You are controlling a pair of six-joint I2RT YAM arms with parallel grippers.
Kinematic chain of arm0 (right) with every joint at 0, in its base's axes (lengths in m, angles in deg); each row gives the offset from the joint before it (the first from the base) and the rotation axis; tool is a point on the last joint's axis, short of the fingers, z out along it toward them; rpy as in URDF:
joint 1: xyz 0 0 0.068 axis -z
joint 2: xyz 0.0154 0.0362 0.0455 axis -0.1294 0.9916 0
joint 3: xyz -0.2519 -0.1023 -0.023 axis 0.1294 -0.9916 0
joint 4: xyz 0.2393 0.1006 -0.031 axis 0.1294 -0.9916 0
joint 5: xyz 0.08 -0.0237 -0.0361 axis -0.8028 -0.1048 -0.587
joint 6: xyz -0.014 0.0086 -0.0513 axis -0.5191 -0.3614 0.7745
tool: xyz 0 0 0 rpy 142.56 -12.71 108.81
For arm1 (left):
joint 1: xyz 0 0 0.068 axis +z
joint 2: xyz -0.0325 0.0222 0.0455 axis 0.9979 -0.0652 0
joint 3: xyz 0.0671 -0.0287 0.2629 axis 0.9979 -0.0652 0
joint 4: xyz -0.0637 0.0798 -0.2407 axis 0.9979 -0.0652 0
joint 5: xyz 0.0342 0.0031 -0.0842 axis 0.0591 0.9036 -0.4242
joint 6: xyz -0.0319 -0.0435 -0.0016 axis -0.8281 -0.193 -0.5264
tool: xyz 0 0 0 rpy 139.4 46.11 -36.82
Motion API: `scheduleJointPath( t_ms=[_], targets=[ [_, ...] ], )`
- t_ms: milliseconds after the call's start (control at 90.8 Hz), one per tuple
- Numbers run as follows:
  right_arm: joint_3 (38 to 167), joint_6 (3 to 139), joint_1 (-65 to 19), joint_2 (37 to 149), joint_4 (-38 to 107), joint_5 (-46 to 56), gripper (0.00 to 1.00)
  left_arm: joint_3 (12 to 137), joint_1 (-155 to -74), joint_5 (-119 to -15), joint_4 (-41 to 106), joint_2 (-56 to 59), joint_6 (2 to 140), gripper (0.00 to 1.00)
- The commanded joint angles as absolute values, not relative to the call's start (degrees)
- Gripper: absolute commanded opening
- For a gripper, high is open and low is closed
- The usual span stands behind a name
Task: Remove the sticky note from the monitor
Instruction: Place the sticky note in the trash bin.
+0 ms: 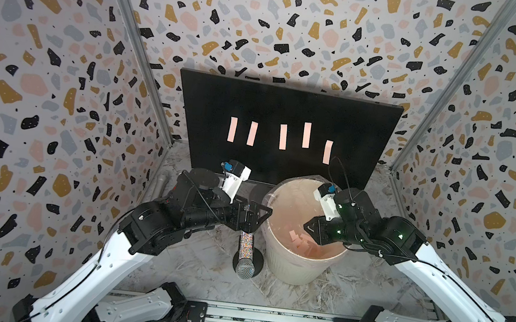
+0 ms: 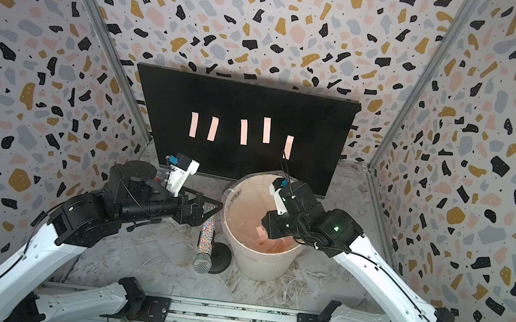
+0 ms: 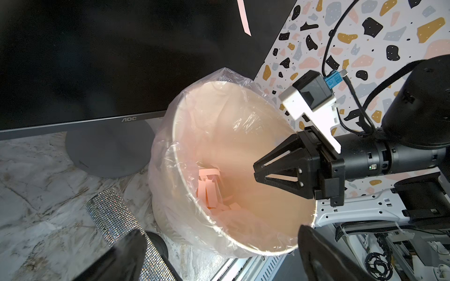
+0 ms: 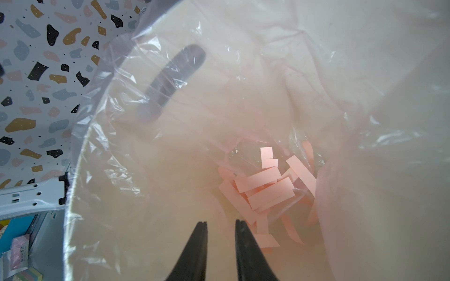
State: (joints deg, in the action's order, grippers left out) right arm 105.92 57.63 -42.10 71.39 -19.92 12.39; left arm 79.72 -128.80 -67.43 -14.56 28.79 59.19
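Right gripper (image 4: 221, 222) hangs over the cream bin (image 1: 289, 272), jaws slightly parted and empty, presumably so a strip drops onto the pink pile (image 4: 267, 189) inside; five sticky notes (image 1: 283, 137) cling to the monitor (image 1: 290, 105) at 12 o'clock; left gripper (image 1: 263, 217), spread wide, waits at the bin's 9 o'clock.

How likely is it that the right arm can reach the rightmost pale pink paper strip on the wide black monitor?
Probably yes. The right gripper hangs over the cream plastic-lined bin, empty; the strip sits on the monitor just beyond, nothing between them.
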Motion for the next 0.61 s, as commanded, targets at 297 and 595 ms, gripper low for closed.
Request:
scheduleJointPath(
  t_ms=[297, 595],
  targets=[
    [115.2, 61.3, -42.4, 73.3, -23.1, 16.3, 0.44, 78.4, -129.2, -67.4, -12.4, 29.9, 60.0, 1.00],
    [121.6, 64.5, -42.3, 76.1, -23.2, 19.3, 0.70, 78.1, -129.2, -66.5, -13.3, 30.6, 60.9, 1.00]
  ],
)
